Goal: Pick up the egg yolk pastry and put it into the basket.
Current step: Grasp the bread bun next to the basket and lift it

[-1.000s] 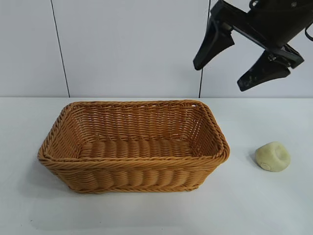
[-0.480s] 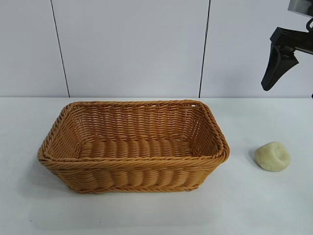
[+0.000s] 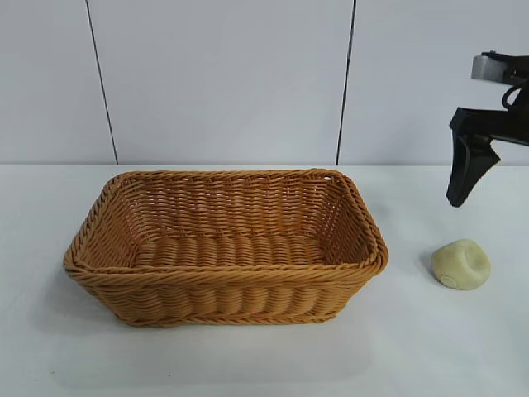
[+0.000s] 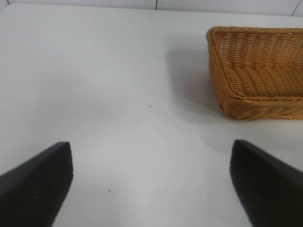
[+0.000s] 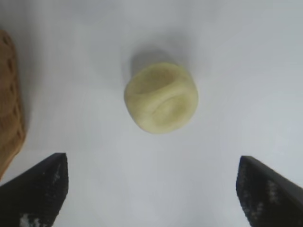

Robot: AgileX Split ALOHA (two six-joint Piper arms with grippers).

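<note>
Item: we logged the egg yolk pastry [image 3: 461,265] on the counter [image 3: 248,364], right of the basket [image 3: 223,248]. Our right gripper [image 5: 151,189] hung above it, jaws apart, holding nothing. Our left gripper [image 4: 151,184] likewise stood spread beside the basket.

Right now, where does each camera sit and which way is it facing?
Exterior: on our side, faces the wall across the table; basket, egg yolk pastry, one right gripper finger.
Left wrist: looks forward over the tabletop; open left gripper, basket corner.
Right wrist: looks steeply down at the pastry between open fingers.
Shared: pastry in exterior and right wrist; basket in all three.
</note>
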